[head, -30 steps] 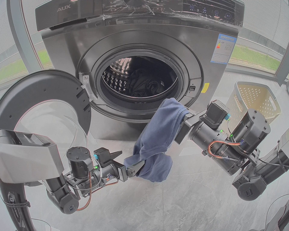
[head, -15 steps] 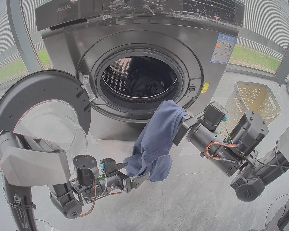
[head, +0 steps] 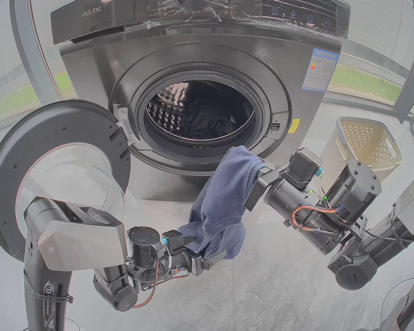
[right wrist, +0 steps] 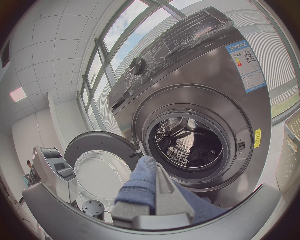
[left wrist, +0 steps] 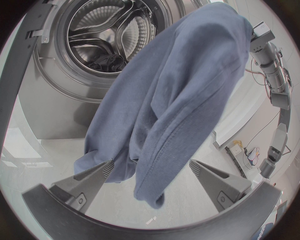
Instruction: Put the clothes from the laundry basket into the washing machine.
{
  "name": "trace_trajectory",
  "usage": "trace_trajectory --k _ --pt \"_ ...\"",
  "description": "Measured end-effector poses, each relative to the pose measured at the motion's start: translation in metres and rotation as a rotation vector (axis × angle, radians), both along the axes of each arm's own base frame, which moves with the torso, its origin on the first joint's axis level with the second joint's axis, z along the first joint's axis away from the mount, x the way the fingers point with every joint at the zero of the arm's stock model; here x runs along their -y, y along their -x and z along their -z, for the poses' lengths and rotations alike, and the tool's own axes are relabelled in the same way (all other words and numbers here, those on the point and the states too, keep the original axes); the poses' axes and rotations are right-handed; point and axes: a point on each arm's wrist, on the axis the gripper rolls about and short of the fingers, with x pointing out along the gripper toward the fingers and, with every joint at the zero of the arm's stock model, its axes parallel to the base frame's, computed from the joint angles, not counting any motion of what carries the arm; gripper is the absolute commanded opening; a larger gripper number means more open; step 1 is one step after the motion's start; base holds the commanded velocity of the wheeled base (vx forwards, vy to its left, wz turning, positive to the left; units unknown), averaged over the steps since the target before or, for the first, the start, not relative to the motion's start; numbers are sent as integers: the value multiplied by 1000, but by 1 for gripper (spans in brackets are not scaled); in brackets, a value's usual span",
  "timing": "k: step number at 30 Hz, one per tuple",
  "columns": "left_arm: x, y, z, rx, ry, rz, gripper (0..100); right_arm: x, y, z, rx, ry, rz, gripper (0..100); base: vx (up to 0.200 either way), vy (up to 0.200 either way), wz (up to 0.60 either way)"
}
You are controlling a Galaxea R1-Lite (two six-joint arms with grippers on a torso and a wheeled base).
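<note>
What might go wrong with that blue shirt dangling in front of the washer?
The right gripper pinches only the top of the blue shirt; it might slip to the floor.
The left gripper is open around the lower hem and might close on nothing.
Most of the shirt hangs below the washer opening, so part might catch on the rim.

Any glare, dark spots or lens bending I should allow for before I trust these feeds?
Head view: window daylight glints off the plastic-wrapped control panel; the drum is dim apart from highlights on its wall. Left wrist view: heavy fisheye with black corners; the blue garment hides part of the drum mouth. Right wrist view: bright windows behind the washing machine, straight ceiling lines bowed.
</note>
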Motion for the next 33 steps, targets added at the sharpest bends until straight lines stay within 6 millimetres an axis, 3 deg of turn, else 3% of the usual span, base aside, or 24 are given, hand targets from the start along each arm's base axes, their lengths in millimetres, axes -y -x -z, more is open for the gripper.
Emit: trace_trajectory --k 2,3,11,17,24,33 --pt "3 -5 5 5 0 1 100 0 0 0 0 0 0 0 0 0 0" --pt "5 -7 7 7 0 0 0 0 0 0 0 0 0 0 0 0 0" --pt "11 -18 15 25 3 -15 0 1 -1 1 -3 1 3 0 0 0 0" --pt "8 -22 1 65 25 -49 0 5 -4 1 -6 -2 20 0 0 0 0" --pt "-9 -11 -43 131 66 -83 0 22 -11 5 -21 1 70 0 0 0 0" --pt "-53 26 -114 254 131 -141 0 61 -16 11 -50 20 176 0 0 0 0"
